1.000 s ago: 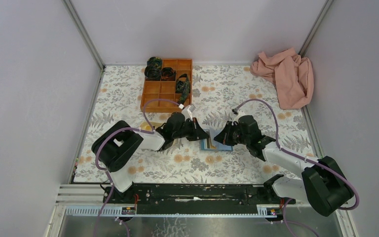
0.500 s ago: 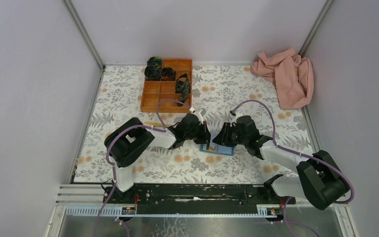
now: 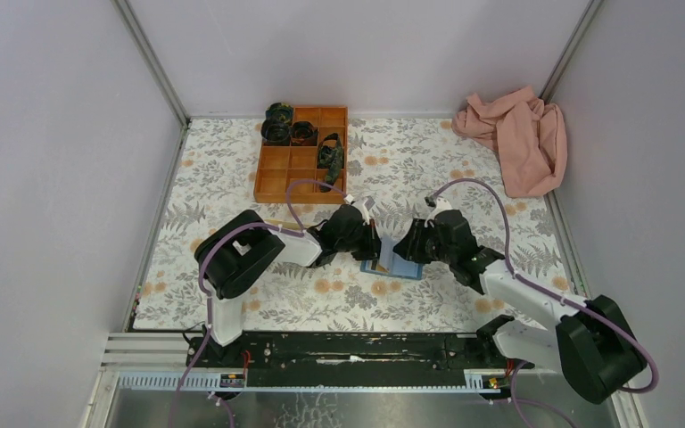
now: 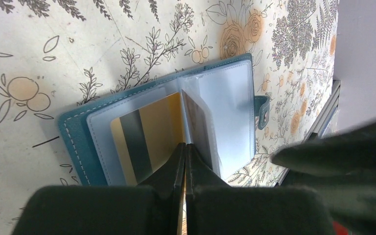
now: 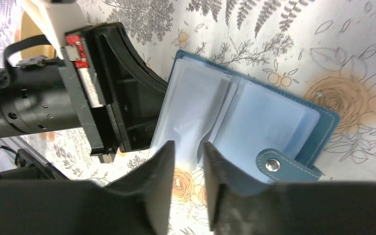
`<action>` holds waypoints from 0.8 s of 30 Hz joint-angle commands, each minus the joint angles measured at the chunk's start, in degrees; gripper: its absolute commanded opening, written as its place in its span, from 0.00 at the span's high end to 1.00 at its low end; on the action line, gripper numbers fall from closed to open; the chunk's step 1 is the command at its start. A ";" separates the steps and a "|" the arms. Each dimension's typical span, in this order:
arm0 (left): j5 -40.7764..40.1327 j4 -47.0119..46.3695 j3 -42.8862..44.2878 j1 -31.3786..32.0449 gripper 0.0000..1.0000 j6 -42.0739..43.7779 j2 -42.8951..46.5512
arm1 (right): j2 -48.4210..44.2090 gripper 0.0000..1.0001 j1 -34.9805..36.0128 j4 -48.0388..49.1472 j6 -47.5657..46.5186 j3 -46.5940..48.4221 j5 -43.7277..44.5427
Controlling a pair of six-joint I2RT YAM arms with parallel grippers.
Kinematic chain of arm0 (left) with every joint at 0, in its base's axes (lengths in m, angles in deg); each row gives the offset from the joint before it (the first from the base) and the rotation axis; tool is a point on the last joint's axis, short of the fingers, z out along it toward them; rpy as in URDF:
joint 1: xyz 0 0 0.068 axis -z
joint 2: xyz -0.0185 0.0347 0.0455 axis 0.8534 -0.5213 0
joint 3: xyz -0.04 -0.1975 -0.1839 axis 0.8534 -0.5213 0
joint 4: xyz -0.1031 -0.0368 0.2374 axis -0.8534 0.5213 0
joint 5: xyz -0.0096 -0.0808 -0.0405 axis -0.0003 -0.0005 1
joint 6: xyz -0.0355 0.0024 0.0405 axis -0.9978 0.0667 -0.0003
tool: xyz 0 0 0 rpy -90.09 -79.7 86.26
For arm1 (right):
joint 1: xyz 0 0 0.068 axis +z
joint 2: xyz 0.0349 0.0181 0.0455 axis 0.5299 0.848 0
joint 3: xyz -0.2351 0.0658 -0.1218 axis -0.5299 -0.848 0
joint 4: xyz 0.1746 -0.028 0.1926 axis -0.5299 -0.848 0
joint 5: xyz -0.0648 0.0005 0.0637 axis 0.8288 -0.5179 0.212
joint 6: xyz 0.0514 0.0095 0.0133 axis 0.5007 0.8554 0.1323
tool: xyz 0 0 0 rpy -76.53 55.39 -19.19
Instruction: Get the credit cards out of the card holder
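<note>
The light-blue card holder (image 4: pixel 76 142) lies open on the floral table, its clear sleeves fanned out. A gold credit card (image 4: pixel 149 127) with a dark stripe sits in the left sleeve. A darker card (image 4: pixel 199 128) shows in the sleeve that stands upright. My left gripper (image 4: pixel 185 146) is shut at the near edge of that upright sleeve, pressing against it. In the right wrist view my right gripper (image 5: pixel 188 149) stands open, and a loose sleeve's edge of the card holder (image 5: pixel 279 122) lies between its fingers. From above, both grippers meet over the card holder (image 3: pixel 403 267).
An orange compartment tray (image 3: pixel 278 175) holding dark rolled items stands behind the left arm. A pink cloth (image 3: pixel 517 138) lies at the back right. A yellow tray (image 3: pixel 268 226) peeks out beside the left arm. The card holder's snap tab (image 5: pixel 272 165) points toward my right gripper.
The left arm has moved lower at the card holder, its gripper still shut. The right gripper, shut a second ago, has opened and shifted slightly right.
</note>
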 commanded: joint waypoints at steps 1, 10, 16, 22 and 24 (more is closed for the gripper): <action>-0.63 3.22 0.60 0.19 1.00 0.71 -0.90 | -3.60 0.86 -0.31 -2.14 -1.66 0.45 4.22; -0.50 3.30 0.85 1.13 1.00 0.93 0.63 | 0.95 1.00 -0.22 1.52 -0.70 -0.04 0.16; -0.26 3.73 1.32 1.81 1.00 1.61 0.77 | 2.18 1.00 0.36 5.27 1.16 -1.89 -1.56; -1.25 3.65 1.95 3.84 1.00 3.57 0.97 | -1.39 1.00 0.65 2.48 1.70 -3.51 2.60; -1.35 3.63 2.32 4.70 0.99 4.05 0.86 | -5.62 1.00 0.65 -0.85 1.87 -3.75 7.07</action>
